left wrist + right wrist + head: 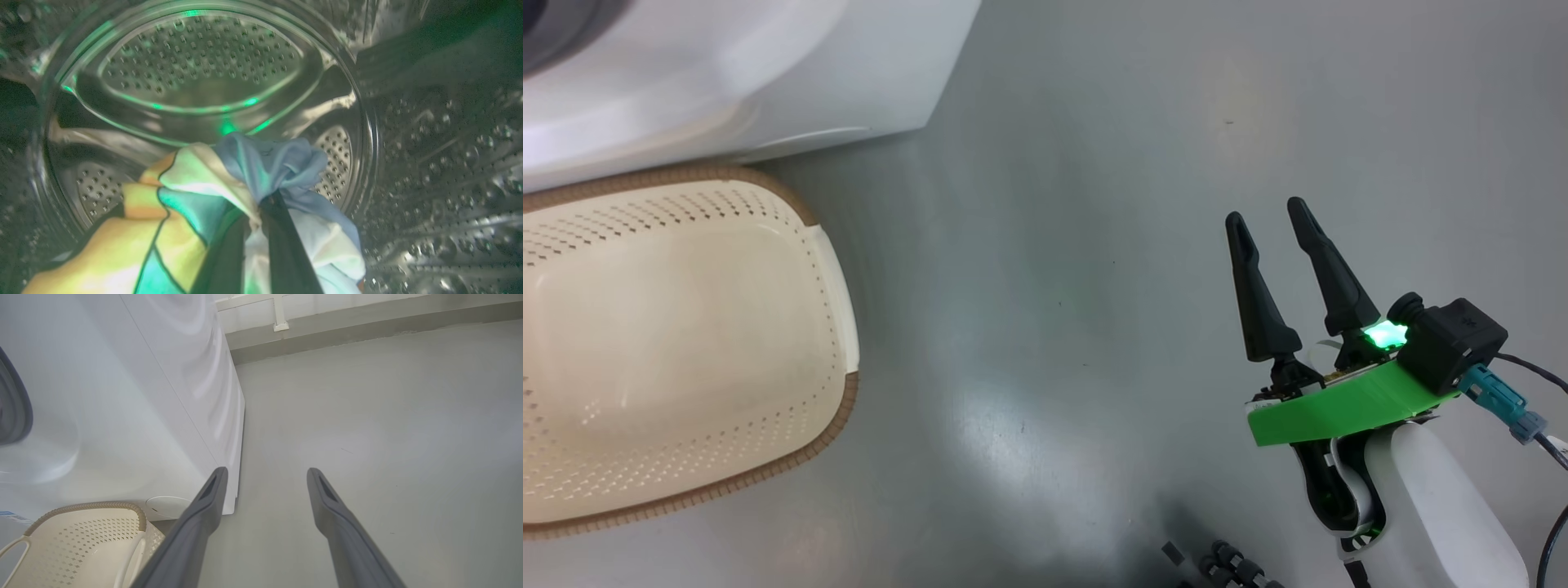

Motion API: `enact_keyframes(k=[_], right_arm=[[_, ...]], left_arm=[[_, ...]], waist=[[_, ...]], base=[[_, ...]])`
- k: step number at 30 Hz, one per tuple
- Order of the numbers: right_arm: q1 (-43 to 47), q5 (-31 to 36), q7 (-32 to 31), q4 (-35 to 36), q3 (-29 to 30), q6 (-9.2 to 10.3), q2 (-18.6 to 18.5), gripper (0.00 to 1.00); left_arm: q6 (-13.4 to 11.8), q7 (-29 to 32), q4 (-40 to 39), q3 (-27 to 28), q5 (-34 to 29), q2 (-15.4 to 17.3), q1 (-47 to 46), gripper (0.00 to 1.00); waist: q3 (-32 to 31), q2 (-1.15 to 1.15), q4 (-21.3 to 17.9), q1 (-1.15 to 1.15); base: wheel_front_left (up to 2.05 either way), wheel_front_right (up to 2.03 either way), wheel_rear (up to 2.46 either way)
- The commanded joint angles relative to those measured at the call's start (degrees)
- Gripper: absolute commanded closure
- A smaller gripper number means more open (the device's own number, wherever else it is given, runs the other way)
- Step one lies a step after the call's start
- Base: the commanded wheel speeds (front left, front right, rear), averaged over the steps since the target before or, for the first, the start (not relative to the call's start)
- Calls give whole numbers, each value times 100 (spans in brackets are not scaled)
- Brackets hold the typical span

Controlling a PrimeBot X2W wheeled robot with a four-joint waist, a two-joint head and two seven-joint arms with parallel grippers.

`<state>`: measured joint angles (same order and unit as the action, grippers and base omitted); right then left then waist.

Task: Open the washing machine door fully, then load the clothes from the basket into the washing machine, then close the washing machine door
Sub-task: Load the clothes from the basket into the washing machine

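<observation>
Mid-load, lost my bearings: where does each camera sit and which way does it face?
Head view: on the head, facing down at floor, basket left, washing machine corner above it; open right pincer lower right.
Left wrist view: on left wrist, facing into the drum; left pincer shut on the clothes.
Right wrist view: on right wrist, facing along floor past the washing machine's side; its open fingers show.
Shared: head and right wrist views both show basket, washing machine, floor.

Glossy perforated steel drum (200, 65), soft clothes (282, 163)
</observation>
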<state>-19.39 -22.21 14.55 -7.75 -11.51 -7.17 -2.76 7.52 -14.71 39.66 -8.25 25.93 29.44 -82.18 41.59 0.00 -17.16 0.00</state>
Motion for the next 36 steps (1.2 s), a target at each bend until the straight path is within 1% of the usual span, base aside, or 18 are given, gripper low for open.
enact_keyframes(k=[1,3,5,8,10,12,13,14,17,18,19,20,21,24,28,30,36], right_arm=[[93,-113,45,144,-137,-32,-13,0],[64,-133,45,153,-139,-32,-13,0],[40,-150,45,160,-138,-32,-13,0],[20,-169,45,159,-150,-32,-12,0],[17,-179,45,150,-156,-32,-12,0],[22,-180,45,138,-154,-32,-12,0],[27,-178,45,131,-152,-32,-12,0],[33,-176,45,126,-150,-32,-12,0],[46,-171,45,112,-142,-32,-12,0],[52,-169,45,110,-138,-32,-12,0],[54,-169,45,107,-139,-32,-12,0],[55,-172,45,106,-144,-32,-12,0],[56,-176,45,105,-148,-32,-12,0],[57,-183,45,95,-157,-32,-12,0],[59,-168,45,73,-149,-32,-12,0],[65,-160,45,61,-155,-32,-12,0],[70,-143,45,50,-152,-32,-12,0]], left_arm=[[-3,-29,-307,229,-148,209,80,100],[-3,-29,-561,470,-349,139,179,100],[-3,-29,-652,629,-439,49,328,100],[-3,-29,-461,601,-478,-16,569,100],[-3,-29,-144,517,-432,-31,652,100],[-3,-29,212,347,-402,-6,660,96],[-3,-29,438,272,-347,-7,645,90],[-3,-29,621,174,-337,18,606,89],[-3,-29,1202,-196,-238,27,457,81],[-3,-29,1373,-336,-237,54,382,75],[-3,-23,1580,-390,-148,41,309,62],[-3,23,1766,-463,-46,7,244,44],[-3,53,1898,-586,-4,1,184,0],[-3,225,2227,-842,226,-48,64,0],[-3,396,2601,-1162,517,-22,-22,0],[-3,470,2736,-1224,643,-34,-24,0],[-3,366,2753,-1420,885,-65,-15,0]], waist=[[51,0,-3,0],[93,0,-2,0],[117,0,5,0],[121,0,16,0],[100,0,28,0],[71,0,48,0],[52,0,58,0],[38,0,67,0],[-15,0,94,0],[-29,0,105,0],[-43,0,112,0],[-58,0,120,0],[-74,0,127,0],[-136,0,148,0],[-254,0,187,0],[-305,0,195,0],[-359,0,234,0]], base=[[0,0,0],[0,0,0],[0,0,0],[0,0,0],[0,0,0],[0,0,0],[0,0,0],[0,0,0],[0,0,0],[0,0,0],[0,0,0],[0,0,0],[0,0,0],[0,0,0],[0,0,0],[0,0,0],[0,0,0]])
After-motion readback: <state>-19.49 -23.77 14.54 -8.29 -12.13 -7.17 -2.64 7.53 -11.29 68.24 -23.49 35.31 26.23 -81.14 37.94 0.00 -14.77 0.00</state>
